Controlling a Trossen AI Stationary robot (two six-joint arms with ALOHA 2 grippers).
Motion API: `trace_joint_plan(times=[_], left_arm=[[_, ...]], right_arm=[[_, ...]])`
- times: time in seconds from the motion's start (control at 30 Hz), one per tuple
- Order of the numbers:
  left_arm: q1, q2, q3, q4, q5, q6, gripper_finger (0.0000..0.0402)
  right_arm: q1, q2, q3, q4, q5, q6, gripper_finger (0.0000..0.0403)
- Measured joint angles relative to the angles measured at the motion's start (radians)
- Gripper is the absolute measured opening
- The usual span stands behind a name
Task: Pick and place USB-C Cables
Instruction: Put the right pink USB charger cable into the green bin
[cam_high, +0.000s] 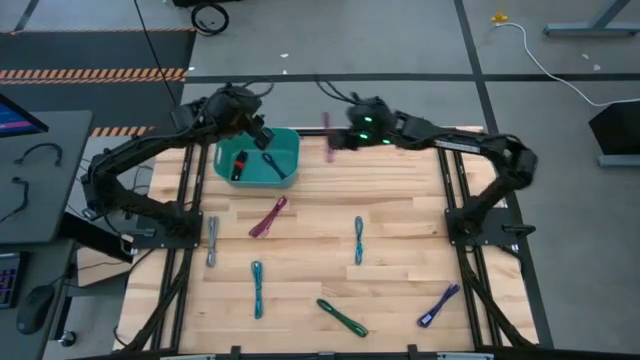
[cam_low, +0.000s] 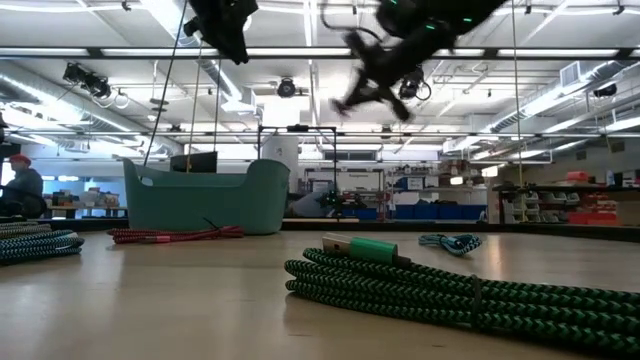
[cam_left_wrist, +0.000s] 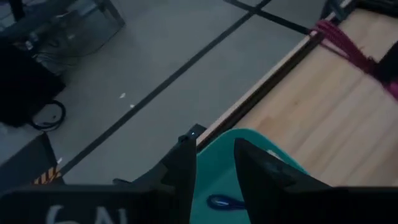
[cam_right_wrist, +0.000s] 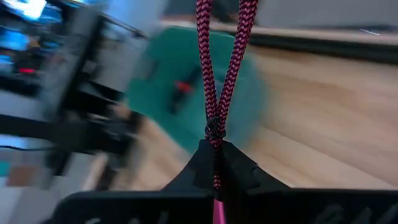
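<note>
Carry step, w/ one cable in the air. Right gripper (cam_right_wrist: 214, 155) shut tight on a magenta USB-C cable (cam_right_wrist: 219, 68), held up high near the far edge of the wood table (cam_high: 400, 215), just beside the teal bin (cam_high: 285, 150) but not over it yet. Left gripper (cam_left_wrist: 214, 168) up above the bin, fingers a bit apart, holding nothing. In the bin already: a red-black cable (cam_high: 240, 165) & a blue one (cam_left_wrist: 221, 201). On the table, waiting: another magenta cable (cam_high: 268, 217), grey (cam_high: 212, 241), two teal-blue (cam_high: 358, 240) (cam_high: 257, 288), green (cam_high: 341, 317), purple (cam_high: 438, 305). Next, prob: slide over the bin, mind the left arm close by, then let go.
</note>
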Motion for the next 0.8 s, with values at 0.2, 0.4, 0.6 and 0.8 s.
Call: trace_joint_plan(times=[0.2, 0.4, 0.6, 0.8], left_arm=[[0.015, -0.057, 0.002, 0.03, -0.016, 0.024, 0.0117], [0.016, -0.099, 0.002, 0.03, -0.019, 0.036, 0.0117], [0.016, -0.111, 0.002, 0.03, -0.019, 0.036, 0.0117], [0.016, -0.112, 0.002, 0.03, -0.016, 0.035, 0.0117]], right_arm=[[0.057, 0.311, 0.392, 0.006, -0.007, 0.066, 0.0008], [0.054, 0.56, 0.672, -0.094, -0.041, 0.145, 0.0008], [0.056, 0.703, 0.774, -0.14, -0.017, 0.27, 0.0008], [0.067, 0.755, 0.781, -0.198, 0.036, 0.352, 0.0008]])
